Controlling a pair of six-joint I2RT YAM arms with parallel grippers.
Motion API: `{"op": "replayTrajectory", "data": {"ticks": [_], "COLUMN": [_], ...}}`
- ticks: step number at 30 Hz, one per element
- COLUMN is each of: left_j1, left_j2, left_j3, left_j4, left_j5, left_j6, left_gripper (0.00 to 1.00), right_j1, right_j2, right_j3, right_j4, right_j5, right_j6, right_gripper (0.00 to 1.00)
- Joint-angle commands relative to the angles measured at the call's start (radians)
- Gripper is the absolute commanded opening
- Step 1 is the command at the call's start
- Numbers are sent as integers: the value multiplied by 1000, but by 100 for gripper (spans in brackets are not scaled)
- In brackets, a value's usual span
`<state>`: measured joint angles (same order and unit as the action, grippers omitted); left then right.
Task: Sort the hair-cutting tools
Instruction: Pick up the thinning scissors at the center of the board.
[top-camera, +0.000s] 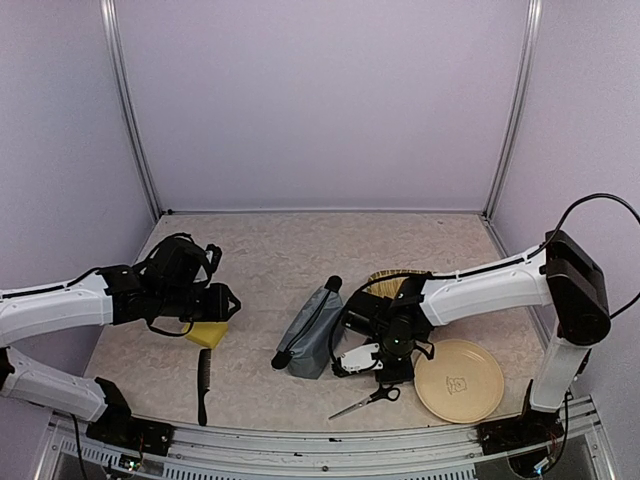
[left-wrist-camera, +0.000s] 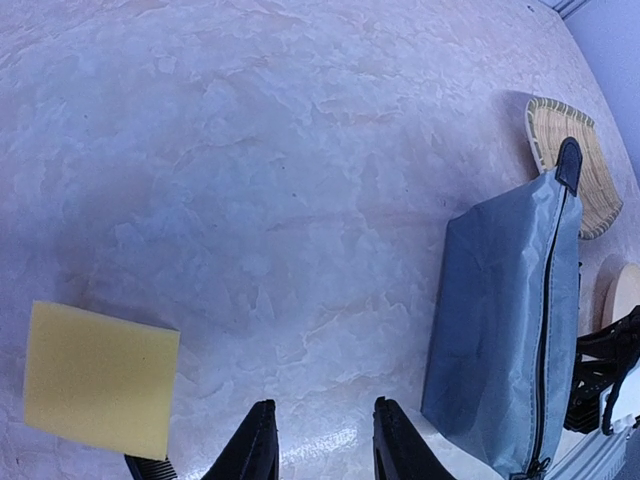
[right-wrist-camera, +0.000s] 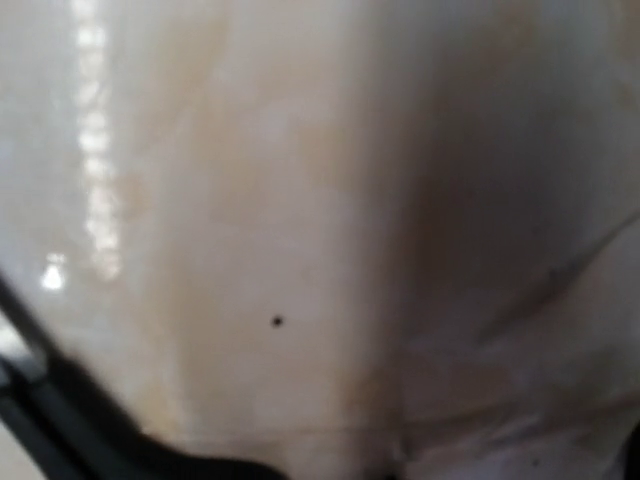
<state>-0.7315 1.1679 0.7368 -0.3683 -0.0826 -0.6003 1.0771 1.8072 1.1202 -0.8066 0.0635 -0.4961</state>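
Observation:
A long black comb (top-camera: 203, 385) lies near the front edge, just below the yellow sponge (top-camera: 207, 333); its end shows in the left wrist view (left-wrist-camera: 150, 468). My left gripper (top-camera: 228, 301) (left-wrist-camera: 323, 405) hovers open over bare table, with nothing between its fingers. Small black-handled scissors (top-camera: 367, 400) lie near the front centre. Right of the grey-blue pouch (top-camera: 312, 330), my right gripper (top-camera: 385, 345) is down at the scissors' handles. A blurred pale glossy surface (right-wrist-camera: 300, 250) fills the right wrist view and hides the fingers.
The zip pouch (left-wrist-camera: 510, 330) lies slanted mid-table. A wicker basket (top-camera: 390, 283) (left-wrist-camera: 575, 160) sits behind the right gripper. A tan plate (top-camera: 459, 380) rests at the front right. The sponge (left-wrist-camera: 100, 378) is left of my left fingers.

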Motion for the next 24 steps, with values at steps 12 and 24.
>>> {"op": "replayTrajectory", "data": {"ticks": [12, 24], "left_j1": [-3, -23], "left_j2": [-10, -43], "left_j3": [-7, -7], "left_j4": [5, 68], "left_j5": [3, 70], "left_j6": [-7, -8], "left_gripper": [33, 33], "right_j1": [-51, -81], "right_j2": [72, -94], "right_j3": [-48, 4], "right_j4": [17, -2], "right_j5": [-253, -249], "right_j6": [-78, -51], "right_gripper": [7, 0]}}
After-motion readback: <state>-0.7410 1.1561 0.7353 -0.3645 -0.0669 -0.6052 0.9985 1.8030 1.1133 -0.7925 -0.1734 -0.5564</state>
